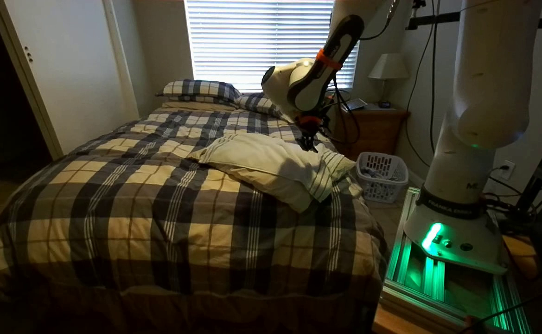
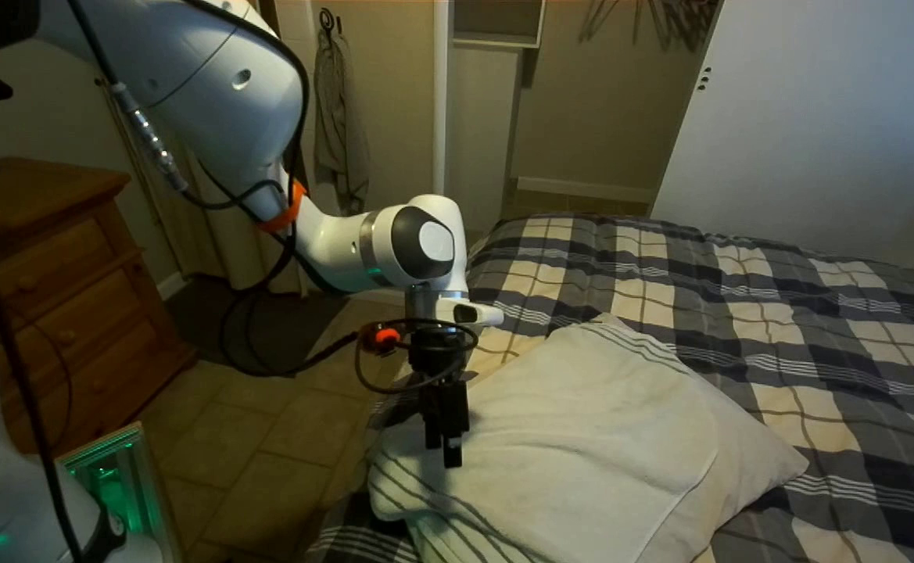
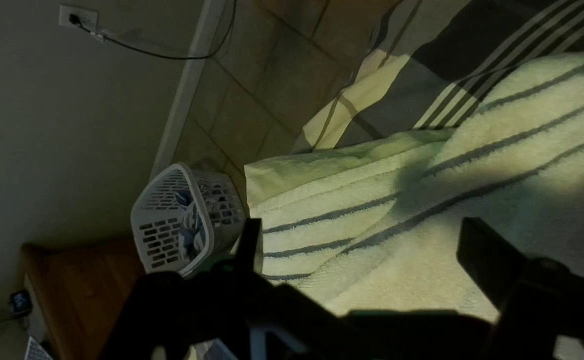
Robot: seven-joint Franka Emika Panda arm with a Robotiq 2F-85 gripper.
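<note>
A cream, towel-like cloth with dark stripes near its ends (image 1: 261, 150) (image 2: 582, 422) lies over a pale pillow (image 1: 275, 185) on the plaid bed (image 1: 127, 222). My gripper (image 1: 309, 149) (image 2: 442, 456) points down just above the cloth, near its striped end on the bedside. In the wrist view the jaws of the gripper (image 3: 364, 225) stand wide apart, with nothing held between them. Behind the gap the striped cloth (image 3: 401, 270) shows a fold, and a plain pillow corner (image 3: 282, 172) sticks out beneath it. Whether the fingertips touch the cloth I cannot tell.
A white laundry basket (image 1: 382, 178) (image 3: 187, 220) with clothes inside stands on the floor beside the bed. Near it is a wooden nightstand (image 1: 368, 127) with a lamp (image 1: 388, 69). Plaid pillows (image 1: 201, 90) lie at the bed's head. A loose cable (image 2: 257, 344) hangs from the arm.
</note>
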